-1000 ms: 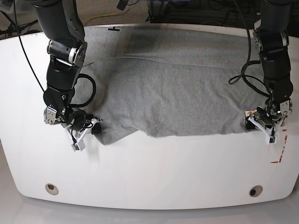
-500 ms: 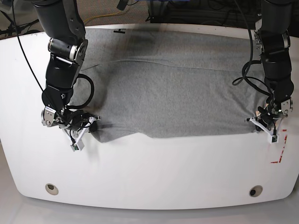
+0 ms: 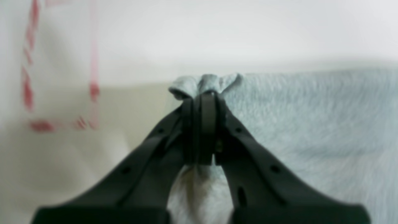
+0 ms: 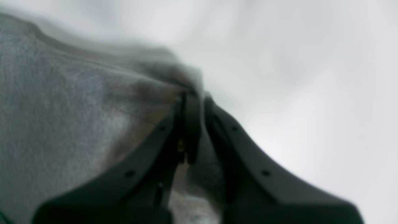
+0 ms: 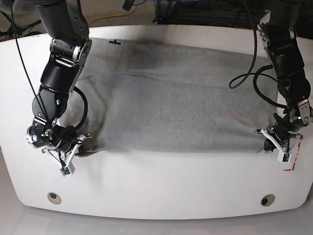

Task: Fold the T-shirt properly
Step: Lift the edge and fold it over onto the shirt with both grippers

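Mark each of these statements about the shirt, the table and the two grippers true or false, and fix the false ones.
1. The left gripper is shut on a bunched corner of the T-shirt. True.
2. The right gripper hangs open above the cloth. False: it is shut on the shirt's edge.
3. The T-shirt lies spread across the white table between the two arms. True.
4. Red tape marks show on the table near the left gripper. True.
5. The shirt is already folded into a small square. False: it lies stretched out wide in one long piece.
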Robot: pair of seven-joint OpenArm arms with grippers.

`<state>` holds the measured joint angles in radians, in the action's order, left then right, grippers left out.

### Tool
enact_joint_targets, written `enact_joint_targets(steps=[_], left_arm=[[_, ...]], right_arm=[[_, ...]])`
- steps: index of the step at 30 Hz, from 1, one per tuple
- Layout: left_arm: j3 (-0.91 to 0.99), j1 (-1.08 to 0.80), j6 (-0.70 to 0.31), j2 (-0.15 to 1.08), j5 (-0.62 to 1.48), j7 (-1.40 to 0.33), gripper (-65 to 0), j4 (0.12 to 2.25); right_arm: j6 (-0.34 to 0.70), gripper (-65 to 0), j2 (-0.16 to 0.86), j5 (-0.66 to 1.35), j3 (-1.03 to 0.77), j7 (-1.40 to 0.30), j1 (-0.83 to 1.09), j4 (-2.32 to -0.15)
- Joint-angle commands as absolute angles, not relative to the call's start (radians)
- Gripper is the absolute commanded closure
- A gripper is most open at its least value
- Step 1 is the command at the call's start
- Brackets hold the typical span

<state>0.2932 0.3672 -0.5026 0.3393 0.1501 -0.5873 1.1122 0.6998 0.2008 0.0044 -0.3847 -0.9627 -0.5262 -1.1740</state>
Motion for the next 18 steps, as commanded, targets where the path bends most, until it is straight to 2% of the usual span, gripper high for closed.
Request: enact_joint_targets(steps=[1,10,18], left_arm=[[0.302,0.361,-0.521,0.357,0.150,-0.607,0.0,1.221],[0.386,0.246,-0.529,0.355,0.151,-0.674,0.0,1.400],[0.427,0.137,-0.613,0.355,0.151,-0.743,0.0,1.509]], right_arm=[[0.698,0.0,0.232,0.021,-0.386,-1.003,-0.532,-1.303],[0.698,0.0,0.242,0.022,-0.392,-1.164,-0.407,-1.615],[0.698,0.0,0.232,0.022,-0.395,-1.201,-0.205,-1.856]])
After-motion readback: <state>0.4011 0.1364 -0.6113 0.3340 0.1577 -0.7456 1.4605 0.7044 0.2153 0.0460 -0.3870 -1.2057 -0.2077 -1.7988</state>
